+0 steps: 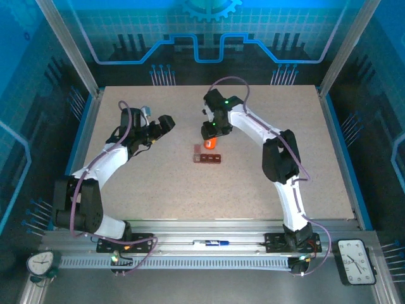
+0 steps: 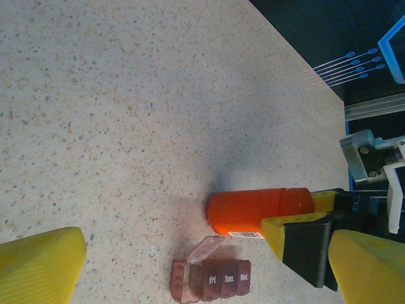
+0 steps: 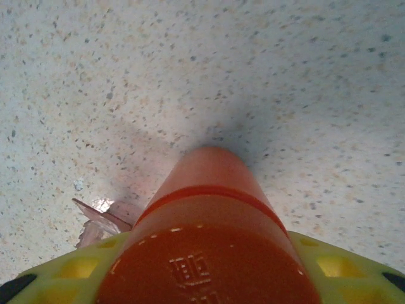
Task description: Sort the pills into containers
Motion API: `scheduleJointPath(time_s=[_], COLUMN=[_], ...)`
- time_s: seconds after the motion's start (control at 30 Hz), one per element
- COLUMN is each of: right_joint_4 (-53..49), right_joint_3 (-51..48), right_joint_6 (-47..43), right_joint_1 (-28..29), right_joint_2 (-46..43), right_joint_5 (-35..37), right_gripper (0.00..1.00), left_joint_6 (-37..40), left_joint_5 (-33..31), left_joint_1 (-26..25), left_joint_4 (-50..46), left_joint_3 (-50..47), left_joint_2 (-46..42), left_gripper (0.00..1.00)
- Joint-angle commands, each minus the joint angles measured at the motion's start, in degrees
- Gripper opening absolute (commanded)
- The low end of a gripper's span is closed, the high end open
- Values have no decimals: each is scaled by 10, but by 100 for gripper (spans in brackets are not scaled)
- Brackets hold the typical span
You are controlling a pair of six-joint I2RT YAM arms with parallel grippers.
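Two arms reach over the speckled counter (image 1: 126,183). At the left, the left tool (image 1: 166,122) hangs with its yellow fingers (image 2: 41,263) spread wide, holding nothing, well apart from everything else. Near the middle lies one dark red-brown pill organiser (image 1: 207,156), a bar of four little compartments. One lid (image 2: 205,248) is flipped up at the bar's left end in the top view, and the other three are closed. Just beyond it, one orange pill bottle (image 1: 211,145) stands upright. The right tool (image 1: 212,134) pinches the bottle's cap end between its yellow pads (image 3: 82,266).
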Motion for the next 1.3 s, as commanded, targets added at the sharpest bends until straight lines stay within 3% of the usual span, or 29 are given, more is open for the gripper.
scheduleJointPath(time_s=[0.0,0.3,0.53,0.83,1.0,1.27], right_joint_4=[7,-31,-57,-115,-127,-141], right_joint_3=[-2,31,54,101,103,101], right_joint_6=[-5,-36,-71,-107,-113,-121], right_joint_1=[-23,-78,-123,-143,-138,-111], right_joint_2=[-60,-110,-137,-126,-119,-119], right_joint_5=[-17,-80,-157,-238,-282,-321], right_gripper=[43,43,44,43,43,43], left_joint_6=[18,153,283,421,456,452], left_joint_5=[15,30,86,128,117,118], left_joint_1=[-1,-53,-88,-148,-180,-187], left_joint_4=[11,107,142,195,234,279], left_joint_3=[27,76,128,108,82,59], left_joint_2=[14,52,99,127,133,136], left_gripper=[99,99,99,99,99,96])
